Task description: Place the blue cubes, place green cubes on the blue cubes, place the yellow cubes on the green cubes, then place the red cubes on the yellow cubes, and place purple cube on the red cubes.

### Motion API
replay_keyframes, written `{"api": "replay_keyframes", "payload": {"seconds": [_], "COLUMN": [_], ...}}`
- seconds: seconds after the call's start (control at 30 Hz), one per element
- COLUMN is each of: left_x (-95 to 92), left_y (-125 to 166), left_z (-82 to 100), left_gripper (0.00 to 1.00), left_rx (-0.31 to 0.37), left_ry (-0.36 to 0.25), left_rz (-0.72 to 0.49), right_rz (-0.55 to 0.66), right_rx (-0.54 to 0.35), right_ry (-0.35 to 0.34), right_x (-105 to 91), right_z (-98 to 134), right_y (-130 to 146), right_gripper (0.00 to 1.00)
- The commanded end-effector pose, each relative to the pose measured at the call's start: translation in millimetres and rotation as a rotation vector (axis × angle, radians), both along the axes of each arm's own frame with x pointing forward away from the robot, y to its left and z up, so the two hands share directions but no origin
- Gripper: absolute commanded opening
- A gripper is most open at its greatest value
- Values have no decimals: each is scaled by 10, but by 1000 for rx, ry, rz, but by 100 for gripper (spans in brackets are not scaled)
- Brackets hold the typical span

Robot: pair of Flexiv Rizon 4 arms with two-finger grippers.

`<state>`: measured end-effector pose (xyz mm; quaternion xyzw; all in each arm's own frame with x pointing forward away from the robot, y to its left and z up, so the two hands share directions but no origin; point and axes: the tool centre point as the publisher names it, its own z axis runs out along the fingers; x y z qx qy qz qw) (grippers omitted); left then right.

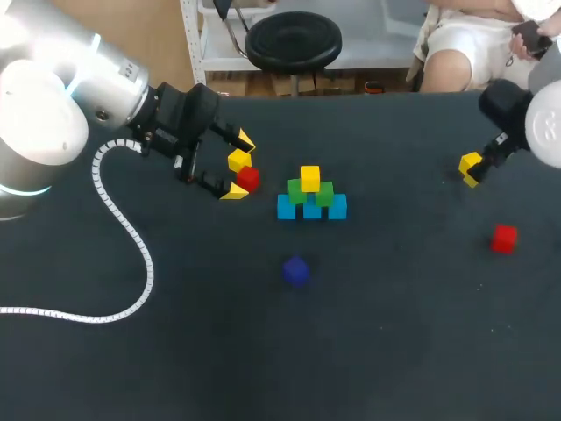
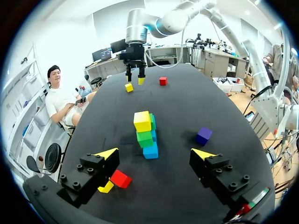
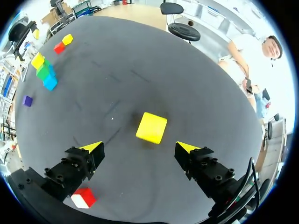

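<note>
1. Jaws on both arms stand apart and grip nothing. The left jaws sit left of centre in the head view, over a loose yellow cube (image 1: 238, 160) and a red cube (image 1: 248, 179) just beside it. The right jaws are at the frame's right edge. A second yellow cube (image 3: 151, 127) lies on the surface (image 1: 394, 333) ahead of them, in line with the gap and untouched.
2. The stack (image 1: 311, 197) stands at frame centre: three blue cubes (image 1: 311, 209) in a row, two green cubes (image 1: 297, 191) on them, and a top yellow cube (image 1: 309, 178).
3. The purple cube (image 1: 295, 270) lies alone below the stack in the frame. A second red cube (image 1: 503, 238) lies at the right, near the right jaws.
4. The yellow layer looks to be the step in hand, with one yellow up and two loose. No red or purple is placed yet. The next move calls for one arm to drop over its yellow cube, close on two opposite faces and carry it to the greens. The right jaws have the cleaner approach. The left jaws would have to take the yellow without catching the red.
5. In the left wrist view the loose yellow cube is mostly hidden behind one finger and the red cube, so I cannot tell whether the two cubes touch. In the head view the second yellow cube merges with the right jaws' yellow tips. How high the left jaws hang above the surface is unclear; the right jaws are close to it.
</note>
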<state>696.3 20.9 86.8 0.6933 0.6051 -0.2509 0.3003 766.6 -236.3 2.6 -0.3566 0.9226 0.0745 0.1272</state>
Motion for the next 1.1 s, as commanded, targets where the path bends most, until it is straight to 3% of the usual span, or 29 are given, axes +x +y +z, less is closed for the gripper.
{"api": "replay_keyframes", "payload": {"seconds": [0.03, 0.43, 0.57, 0.63, 0.67, 0.7, 0.77, 0.87, 1.1], "left_x": [20, 20, 20, 20, 20, 20, 20, 20, 20], "left_y": [-9, -9, -9, -9, -9, -9, -9, -9, -9], "left_z": [5, 5, 5, 5, 5, 5, 5, 5, 5], "left_gripper": [100, 100, 100, 100, 100, 100, 100, 100, 100], "left_rx": [6, 6, 6, 6, 6, 6, 6, 6, 6], "left_ry": [5, 5, 5, 5, 5, 5, 5, 5, 5], "left_rz": [-2, -2, -2, -2, -2, -2, -2, -2, -2], "right_rz": [23, 37, 41, 48, 52, 56, 61, 73, 183], "right_rx": [18, -3, -8, -10, -9, -11, -8, -4, 36], "right_ry": [34, 51, 56, 60, 60, 61, 61, 63, -9], "right_x": [155, 180, 179, 187, 192, 197, 199, 189, 119], "right_z": [-24, -74, -107, -131, -139, -146, -148, -150, -15], "right_y": [47, 60, 51, 56, 57, 58, 58, 66, 135], "right_gripper": [100, 98, 80, 63, 49, 47, 34, 2, 0]}}
